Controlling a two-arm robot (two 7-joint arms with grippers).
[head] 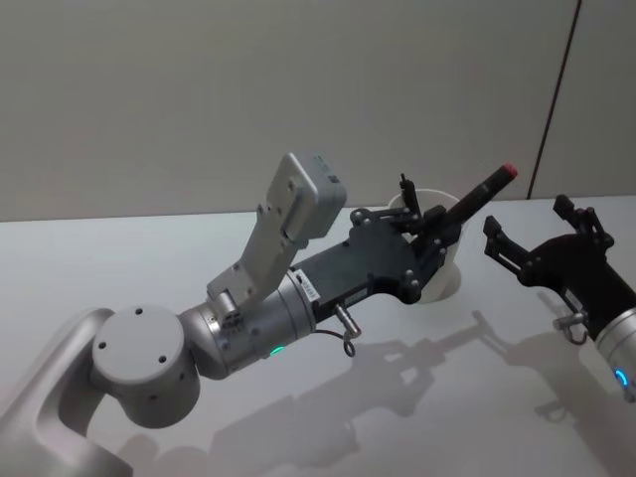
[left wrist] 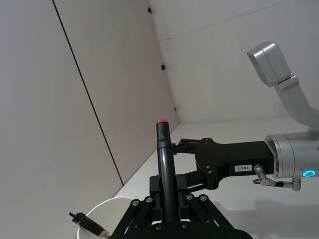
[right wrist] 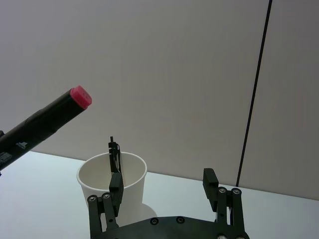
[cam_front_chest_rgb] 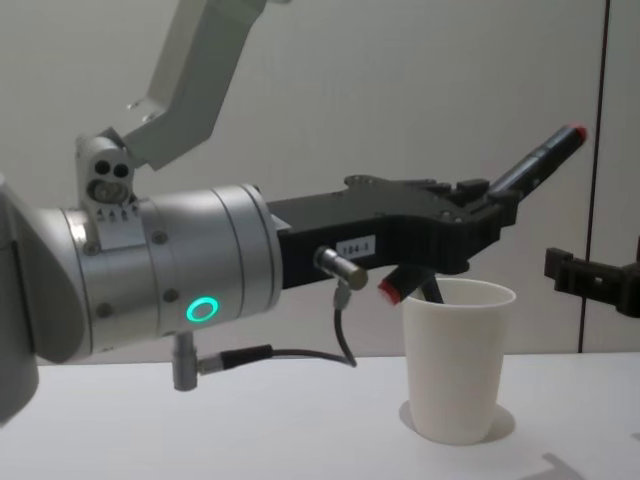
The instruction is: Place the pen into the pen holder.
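Left gripper (head: 435,235): clenched on pen (head: 485,189), tilted, lower end near pen holder (cam_front_chest_rgb: 455,370) rim. Right gripper (head: 532,227): fingers spread, empty, beside pen holder. Pen holder upright on surface (head: 119,268).

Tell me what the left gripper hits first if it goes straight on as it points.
Probably the right gripper: in the left wrist view it lies across the path beyond the left gripper and its pen. The pen holder sits below that line. Depth is unclear.
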